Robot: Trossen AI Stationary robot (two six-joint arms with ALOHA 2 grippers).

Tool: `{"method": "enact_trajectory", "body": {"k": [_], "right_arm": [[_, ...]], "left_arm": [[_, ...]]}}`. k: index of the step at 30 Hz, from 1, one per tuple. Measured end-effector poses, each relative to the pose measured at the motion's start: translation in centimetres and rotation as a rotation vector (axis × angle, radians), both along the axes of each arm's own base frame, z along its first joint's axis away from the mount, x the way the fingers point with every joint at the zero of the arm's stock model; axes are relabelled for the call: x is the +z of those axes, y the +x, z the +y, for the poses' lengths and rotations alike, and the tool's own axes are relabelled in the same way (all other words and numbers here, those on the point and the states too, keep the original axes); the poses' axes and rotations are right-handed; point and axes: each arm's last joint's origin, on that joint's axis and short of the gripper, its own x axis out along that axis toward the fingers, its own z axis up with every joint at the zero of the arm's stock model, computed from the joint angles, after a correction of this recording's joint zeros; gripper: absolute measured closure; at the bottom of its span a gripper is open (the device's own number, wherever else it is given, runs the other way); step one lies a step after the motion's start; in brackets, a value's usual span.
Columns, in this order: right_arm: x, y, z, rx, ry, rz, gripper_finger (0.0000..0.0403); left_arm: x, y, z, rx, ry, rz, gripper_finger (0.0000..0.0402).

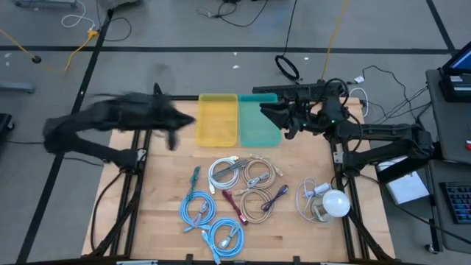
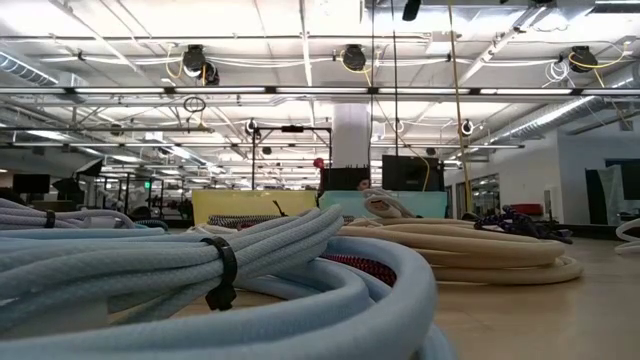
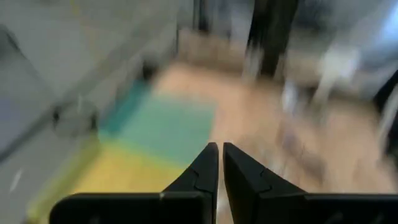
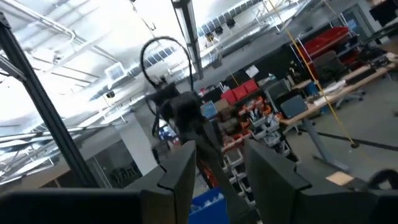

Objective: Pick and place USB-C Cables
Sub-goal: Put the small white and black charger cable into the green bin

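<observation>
The USB-C cables lie coiled on the wooden table [image 1: 309, 147]: two light blue coils [image 1: 199, 210], a white one [image 1: 224, 171] and two beige ones [image 1: 256, 205], with short teal [image 1: 195, 177], maroon [image 1: 234, 202] and purple [image 1: 276, 195] ones among them. The low view shows a blue coil [image 2: 200, 270] up close. My left gripper [image 1: 182, 120], blurred, hangs high beside the yellow bin [image 1: 218, 119]; its fingers [image 3: 205, 165] are shut and hold nothing. My right gripper [image 1: 266, 110] stands raised over the teal bin [image 1: 257, 126], open [image 4: 221, 158] with nothing between its fingers.
The yellow and teal bins stand side by side at the table's far edge. A clear-white cord with a round white bulb [image 1: 335, 202] lies at the right. Black and yellow cords run over the floor beyond the table.
</observation>
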Motion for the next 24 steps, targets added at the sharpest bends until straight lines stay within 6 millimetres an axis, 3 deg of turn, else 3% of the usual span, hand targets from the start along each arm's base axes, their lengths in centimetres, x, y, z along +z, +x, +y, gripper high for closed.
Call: {"method": "enact_trajectory", "body": {"k": [3, 8, 11, 14, 17, 24], "right_arm": [[-0.4, 0.0, 0.1, 0.037, -0.006, 0.061, 0.0275], [-1.3, -0.2, 0.3, 0.081, 0.002, 0.179, 0.0275], [-1.6, -0.4, 0.5, 0.121, 0.012, 0.234, 0.0275], [-1.9, -0.7, 0.6, 0.149, 0.021, 0.282, 0.0275], [-2.0, -1.0, 0.7, 0.154, 0.038, 0.311, 0.0275], [-2.4, -2.6, 0.9, 0.156, 0.061, 0.423, 0.0275]], "left_arm": [[-4.2, 4.7, -0.3, -0.104, -0.032, 0.243, 0.0376], [-11.8, 10.6, -1.3, -0.206, 0.031, 0.553, 0.0375], [-15.8, 12.6, -1.4, -0.231, 0.031, 0.711, 0.0366], [-18.7, 13.8, -1.4, -0.231, 0.006, 0.805, 0.0329], [-20.4, 14.8, -1.5, -0.248, -0.05, 0.818, 0.0272], [-20.2, 16.6, -1.8, -0.289, -0.14, 0.627, 0.0148]]}}
